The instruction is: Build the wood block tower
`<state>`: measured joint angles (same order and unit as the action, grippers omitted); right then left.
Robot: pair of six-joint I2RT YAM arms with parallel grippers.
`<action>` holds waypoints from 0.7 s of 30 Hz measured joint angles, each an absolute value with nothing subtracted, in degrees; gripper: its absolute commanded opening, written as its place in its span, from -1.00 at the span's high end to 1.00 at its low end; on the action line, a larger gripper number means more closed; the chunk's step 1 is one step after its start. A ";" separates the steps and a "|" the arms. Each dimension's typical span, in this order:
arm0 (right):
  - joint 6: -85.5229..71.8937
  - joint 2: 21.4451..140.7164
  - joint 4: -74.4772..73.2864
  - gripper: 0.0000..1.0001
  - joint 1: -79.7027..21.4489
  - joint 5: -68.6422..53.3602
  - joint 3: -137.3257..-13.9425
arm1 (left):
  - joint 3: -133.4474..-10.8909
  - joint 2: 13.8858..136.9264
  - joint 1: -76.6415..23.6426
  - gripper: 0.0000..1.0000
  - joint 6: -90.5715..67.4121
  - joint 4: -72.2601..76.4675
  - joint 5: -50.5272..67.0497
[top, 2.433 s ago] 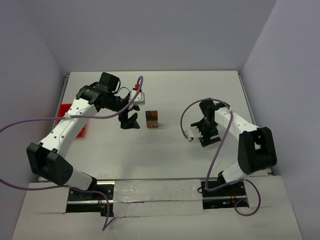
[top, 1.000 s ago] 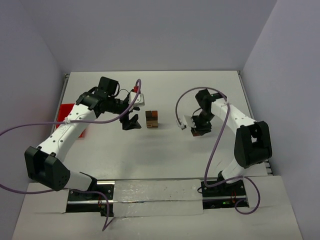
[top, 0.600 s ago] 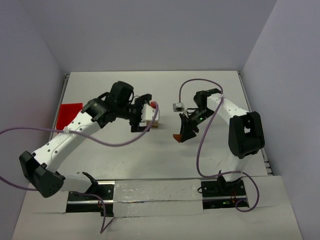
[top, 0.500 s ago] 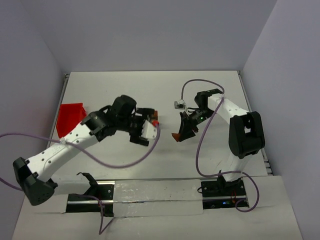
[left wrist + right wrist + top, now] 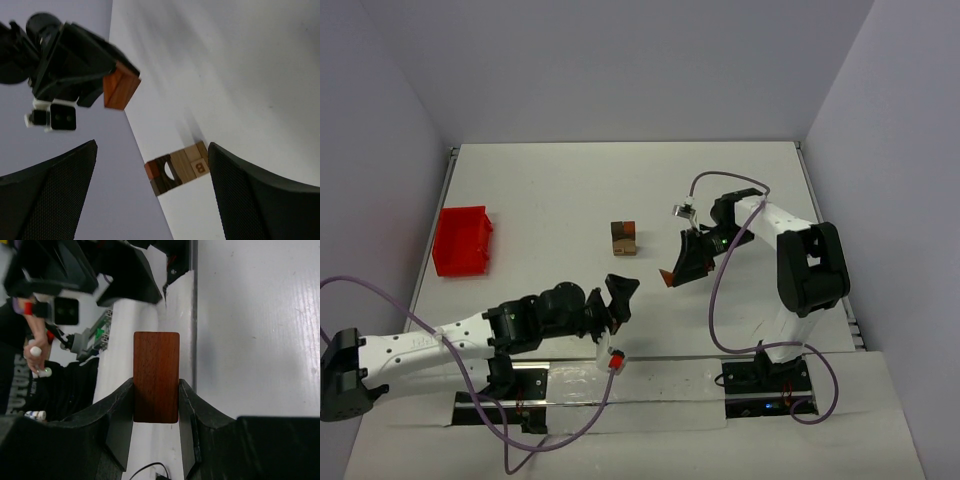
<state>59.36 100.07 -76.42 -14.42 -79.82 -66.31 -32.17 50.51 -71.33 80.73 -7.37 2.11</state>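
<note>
Reddish-brown block point(image 5: 156, 375) pinched between fingers of right gripper point(image 5: 677, 268), held clear of table point(image 5: 550, 190), just right of wood block tower point(image 5: 623, 238). Tower standing mid-table: tan and dark pieces, one face lettered B. Near front edge, left gripper point(image 5: 619, 292), fingers spread wide, facing tower. At far left, red bin point(image 5: 463, 240).

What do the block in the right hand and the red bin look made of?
The block in the right hand looks like smooth reddish-brown wood: fine grain lines run along its face. The red bin is probably moulded plastic: even bright colour, thin walls, though small in view.
</note>
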 measured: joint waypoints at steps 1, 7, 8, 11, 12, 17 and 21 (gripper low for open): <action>59.01 100.19 -76.48 1.00 -14.52 -80.38 -66.18 | -30.48 50.79 -72.50 -0.73 81.77 -4.61 1.54; 57.42 100.86 -76.52 1.00 -16.84 -82.89 -65.23 | -21.15 51.83 -77.19 -0.07 87.14 11.08 0.02; 57.18 100.86 -76.52 1.00 -17.45 -83.06 -65.10 | -20.30 51.83 -77.66 0.02 87.62 12.83 -0.11; 56.57 100.86 -76.51 1.00 -19.81 -83.55 -64.64 | -19.00 51.83 -78.59 0.02 88.59 17.40 -0.71; 56.45 100.86 -76.53 1.00 -20.63 -83.66 -64.40 | -18.89 51.83 -78.77 -0.01 88.82 18.52 -0.90; 55.76 101.13 -76.56 1.00 -24.75 -83.89 -63.88 | -16.74 51.35 -79.09 -0.21 90.56 24.91 -1.44; 54.84 101.19 -76.58 1.00 -26.35 -83.90 -63.68 | -15.20 51.27 -79.09 -0.23 91.61 26.46 -1.54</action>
<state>54.84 101.19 -76.58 -26.35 -83.90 -63.68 -15.20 51.27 -79.09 91.61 26.46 -1.54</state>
